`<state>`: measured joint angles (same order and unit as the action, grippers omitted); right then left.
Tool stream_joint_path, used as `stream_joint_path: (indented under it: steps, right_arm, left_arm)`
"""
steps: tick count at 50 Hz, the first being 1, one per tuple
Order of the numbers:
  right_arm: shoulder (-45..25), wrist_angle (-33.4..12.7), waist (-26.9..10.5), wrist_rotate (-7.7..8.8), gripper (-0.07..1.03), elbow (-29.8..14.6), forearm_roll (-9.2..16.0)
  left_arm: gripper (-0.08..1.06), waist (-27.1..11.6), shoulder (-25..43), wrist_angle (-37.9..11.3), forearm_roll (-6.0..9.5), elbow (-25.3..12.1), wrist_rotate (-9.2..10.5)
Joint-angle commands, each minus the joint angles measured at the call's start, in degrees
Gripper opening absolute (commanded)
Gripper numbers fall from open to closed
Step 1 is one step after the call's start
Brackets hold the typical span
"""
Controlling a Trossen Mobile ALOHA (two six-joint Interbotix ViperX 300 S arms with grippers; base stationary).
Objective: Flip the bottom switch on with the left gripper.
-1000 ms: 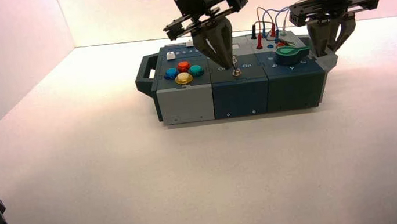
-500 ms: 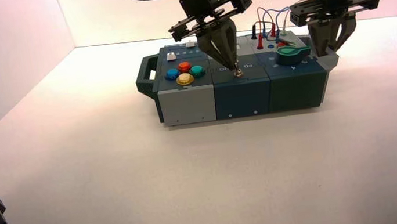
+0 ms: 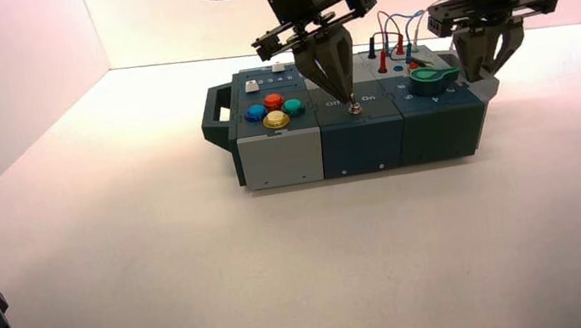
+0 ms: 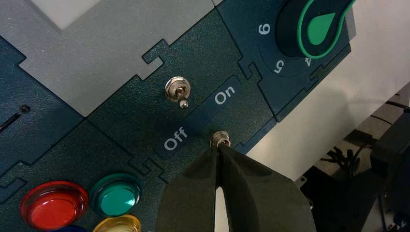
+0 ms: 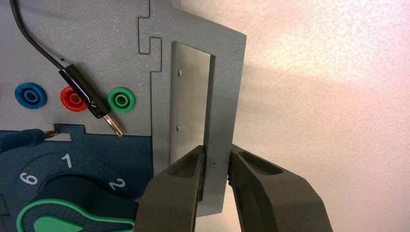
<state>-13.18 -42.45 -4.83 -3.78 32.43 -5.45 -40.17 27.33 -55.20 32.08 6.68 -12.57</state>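
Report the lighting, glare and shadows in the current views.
High view: the back of the table is washed out, merging with the bright wall. Left wrist view: bright glints on the red button and green button; a soft shadow lies on the table beside the box. Right wrist view: a pinkish glare patch beside the grey handle.

So our left gripper is pointing down at a slant, its two tapered fingers pressed together at the tips. Our right gripper hangs off to the right, also angled down, and its fingers are closed in with just a narrow gap between the tips. Both our arms come in from up top.
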Motion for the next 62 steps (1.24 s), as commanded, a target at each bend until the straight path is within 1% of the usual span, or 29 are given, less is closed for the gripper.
stream_joint_path:
  steps: [1, 8, 14, 19, 24, 28, 39, 50, 62]
  right_arm:
    - [-0.26, -0.79, -2.02, 1.32, -0.02, 0.44, 1.14]
    - [-0.79, -1.67, -3.87, 1.85, -0.02, 0.09, 1.32]
    - [-1.41, -1.85, -4.66, 1.85, -0.02, -0.26, 1.58]
    - [-1.49, -1.85, -4.57, 1.85, -0.02, -0.18, 1.49]
    - [-1.41, -1.85, -4.57, 1.93, -0.02, -0.26, 1.23]
    - [-1.32, -1.85, -4.57, 1.85, -0.02, -0.26, 1.14]
    - [-1.23, -1.58, -4.57, 1.93, -0.02, 0.0, 0.97]
    - [-1.14, -1.49, -4.83, 1.93, -0.02, 0.18, 0.97]
    - [-1.41, -1.58, -4.83, 1.93, -0.02, -0.62, 0.79]
  left_arm:
    - [-0.03, -2.9, -2.2, -0.35, 1.49, -2.29, 0.44]
    - [-0.03, -3.34, -2.29, -0.35, 2.02, -2.72, 0.44]
    - [-0.03, -3.96, -2.29, -0.26, 2.46, -3.16, 0.44]
    - [-0.03, -3.96, -2.55, 0.26, 2.29, -2.9, 0.79]
    - [-0.03, -3.96, -4.04, 1.32, 1.32, -2.2, 1.23]
    - [-0.03, -3.78, -4.92, 1.32, 1.05, -2.02, 1.23]
    - [-0.03, -2.99, -6.33, 1.23, 0.97, -1.67, 1.23]
    - [-0.03, -2.9, -6.15, 1.05, 0.88, -1.93, 1.14]
    - [-0.03, -2.81, -5.71, 0.97, 0.97, -2.46, 1.14]
